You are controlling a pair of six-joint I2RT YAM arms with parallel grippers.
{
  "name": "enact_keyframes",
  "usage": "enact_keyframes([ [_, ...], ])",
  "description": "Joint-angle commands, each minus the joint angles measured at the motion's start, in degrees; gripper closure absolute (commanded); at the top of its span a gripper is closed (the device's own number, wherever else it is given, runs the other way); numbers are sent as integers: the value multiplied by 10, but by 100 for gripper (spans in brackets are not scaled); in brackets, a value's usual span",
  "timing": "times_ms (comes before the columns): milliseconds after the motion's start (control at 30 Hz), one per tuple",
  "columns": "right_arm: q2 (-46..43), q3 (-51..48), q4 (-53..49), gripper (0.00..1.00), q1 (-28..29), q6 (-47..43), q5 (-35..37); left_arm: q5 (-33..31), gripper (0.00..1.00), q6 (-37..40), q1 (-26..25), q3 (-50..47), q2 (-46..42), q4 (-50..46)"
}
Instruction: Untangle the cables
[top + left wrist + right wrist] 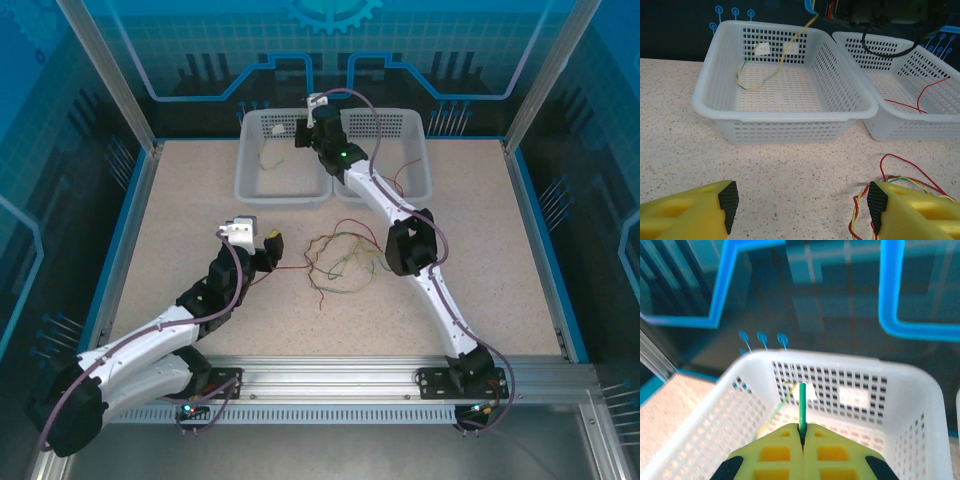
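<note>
Reckon about the middle of the job, nowhere near finished. Working on a speckled table (pixel 200 200), with the left basket (pixel 785 116) and the right basket (pixel 910 131) parked side by side at 12 o'clock.

Leaves the knot of cables (pixel 340 262) sitting mid-table. Red, green and yellowish strands looped through each other, too messy to count.

Got the left claw (pixel 800 205) spread wide and empty at 9 o'clock of that knot, strands just beside one finger.

Got the right claw (pixel 801 432) clenched on the end of a yellow-green wire (pixel 782 57), dangling it down onto the left basket's floor. Counting that one as nearly dropped off.

Can also see a red wire (pixel 925 95) lying loose in the right basket, so calling that one sorted.

Can't find any brand or readable writing anywhere. Just two blank-looking white stickers (pixel 762 49) on the left basket's back wall.
</note>
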Motion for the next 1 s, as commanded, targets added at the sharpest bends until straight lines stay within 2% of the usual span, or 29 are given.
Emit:
enact_keyframes([
  [0, 7, 15, -66, 100, 21, -37, 18, -13, 28, 23, 4, -1, 1, 13],
  [167, 18, 0, -97, 100, 37, -61, 38, -12, 28, 28, 4, -4, 8, 22],
  [367, 30, -1, -121, 100, 35, -38, 24, -5, 28, 24, 4, -5, 5, 20],
  [467, 27, -1, -143, 89, 34, -40, 21, -5, 28, 24, 4, -5, 0, 20],
  [500, 23, -1, -151, 82, 34, -39, 20, -7, 28, 27, 4, -6, -3, 21],
  [567, 10, -3, -162, 58, 32, -37, 19, -9, 28, 31, 4, -6, -7, 21],
  [667, -16, -3, -176, 44, 28, -33, 17, -9, 28, 41, 4, -7, -11, 22],
  [767, -52, -5, -184, 35, 26, -42, 22, -11, 28, 47, 4, -3, -15, 12],
  [833, -78, -4, -193, 33, 27, -47, 36, -12, 28, 46, 4, -3, -19, 7],
  [900, -105, -5, -206, 25, 26, -50, 47, -21, 28, 39, 5, -6, -27, 6],
  [967, -131, -5, -220, 22, 27, -54, 49, -24, 28, 31, 4, -11, -35, 11],
])
